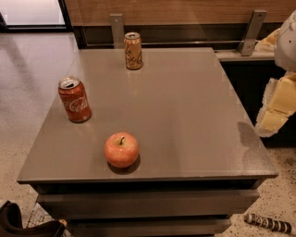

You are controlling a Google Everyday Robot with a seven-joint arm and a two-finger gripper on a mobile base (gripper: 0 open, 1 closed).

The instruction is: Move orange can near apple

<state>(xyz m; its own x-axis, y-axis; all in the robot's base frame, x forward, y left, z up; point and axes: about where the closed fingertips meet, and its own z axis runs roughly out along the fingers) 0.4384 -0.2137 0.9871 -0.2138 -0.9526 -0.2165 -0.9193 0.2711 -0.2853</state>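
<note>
Orange can: you see it upright at the far edge of the table, left of the middle, silver top up, dark script facing you.
Apple: sits near the front edge, left of centre, stem up, small shadow under it.
Can vs apple: well apart, the can far back and the apple close to the front, bare tabletop between them. The can is a bit to the right of the apple's line.
Red Coca-Cola can: upright near the left edge, between the other two in depth, closer to the apple than to the orange can, touching neither.
Gripper: you find it at the right border of the view, pale yellow and white parts, off past the table's right edge, well apart from all three things.
Gripper state: you cannot tell from this view; nothing is seen in it.
Table: grey flat top, glossy, with darker tiers below the front edge.
Behind the table: wood panel and two metal brackets.
Floor: speckled light surface on the left; a dark striped stick lies at lower right.
</note>
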